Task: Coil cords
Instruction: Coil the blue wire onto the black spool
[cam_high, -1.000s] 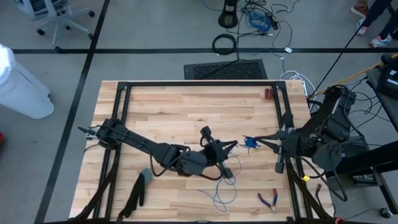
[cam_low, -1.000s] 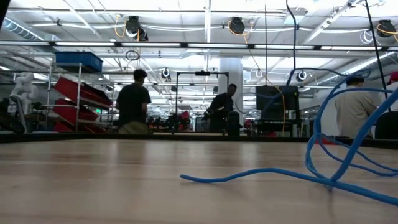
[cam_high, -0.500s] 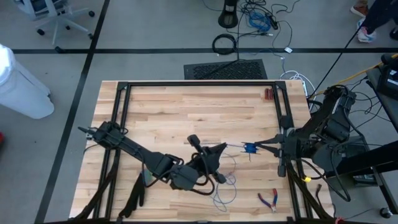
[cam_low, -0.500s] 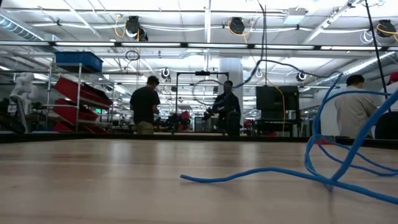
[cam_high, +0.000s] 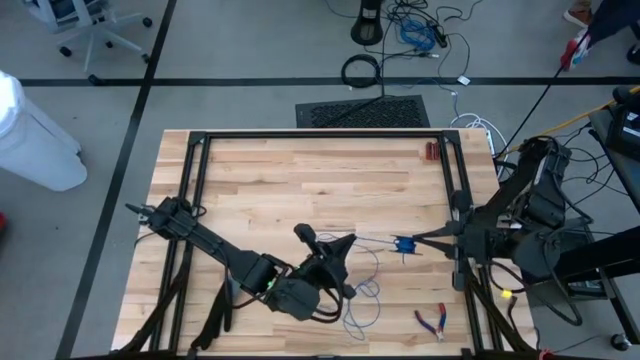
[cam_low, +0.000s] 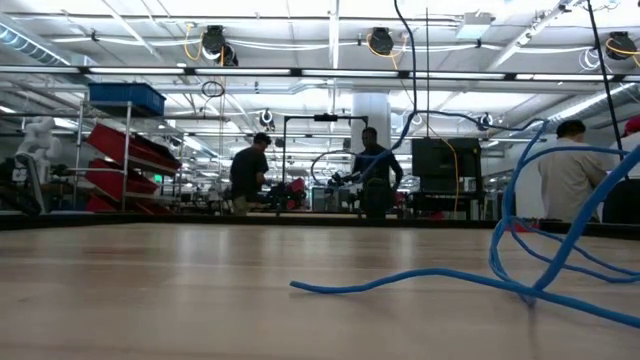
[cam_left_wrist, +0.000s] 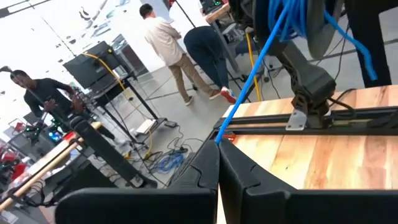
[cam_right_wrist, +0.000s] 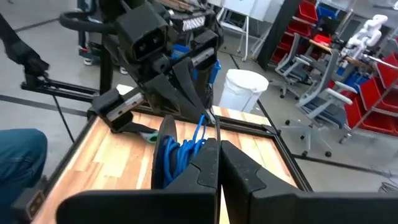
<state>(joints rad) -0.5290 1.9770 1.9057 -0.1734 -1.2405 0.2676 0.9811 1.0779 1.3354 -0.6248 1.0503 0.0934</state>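
Your left gripper (cam_high: 345, 243) is pinched shut on the thin blue cord (cam_high: 375, 238), near the middle of the table toward the near edge. Your right gripper (cam_high: 415, 238) is pinched shut too, on the bundle of blue loops (cam_high: 403, 243) already wound at its tip, over by the right side.

Between the two grippers the cord runs in a nearly straight line, left to right, lifted off the wood. So from your left gripper the bundle lies straight off to the right, along the cord. The right gripper is touching the bundle; the left one is close by.

I think the next wrap means carrying the cord around that bundle.

More loose cord (cam_high: 362, 305) lies in loops on the wooden table (cam_high: 300, 180), nearer the front edge. Red-handled pliers (cam_high: 433, 320) lie near it; watch that the cord does not catch on them.

Beyond the table is a big workshop with people (cam_low: 250, 178) standing far off.
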